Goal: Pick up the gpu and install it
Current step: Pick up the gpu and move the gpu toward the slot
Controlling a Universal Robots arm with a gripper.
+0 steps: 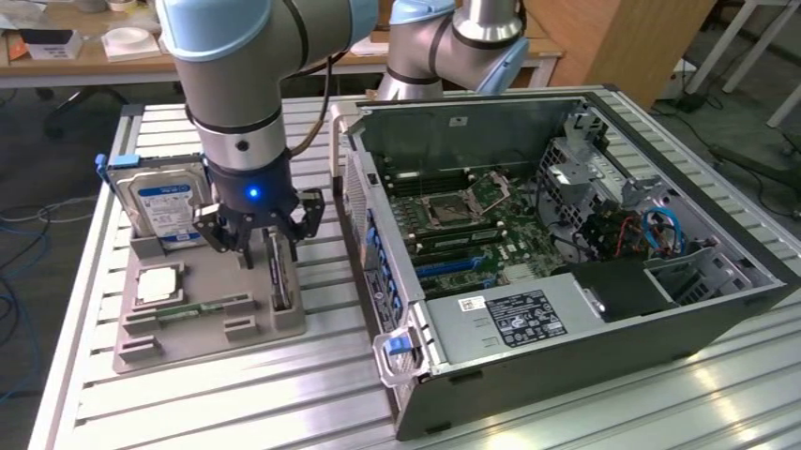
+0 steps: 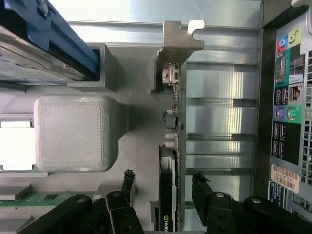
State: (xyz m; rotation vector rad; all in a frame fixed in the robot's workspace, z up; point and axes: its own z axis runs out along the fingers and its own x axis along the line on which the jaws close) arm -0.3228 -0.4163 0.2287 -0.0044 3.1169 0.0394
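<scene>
Gripper (image 2: 164, 181), fingers apart, is set astride the gpu (image 2: 167, 197), stood on edge for grasping, at the exterior view's left.

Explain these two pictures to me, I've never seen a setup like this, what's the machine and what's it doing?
It's a robot arm with a two-fingered gripper. One picture comes from a camera standing apart, the other from a camera on the arm's wrist. On the metal table a grey tray holds a hard drive, a memory stick and a graphics card standing on edge. Beside it lies an open computer. The gripper holds nothing; its open fingers straddle the graphics card.
</scene>
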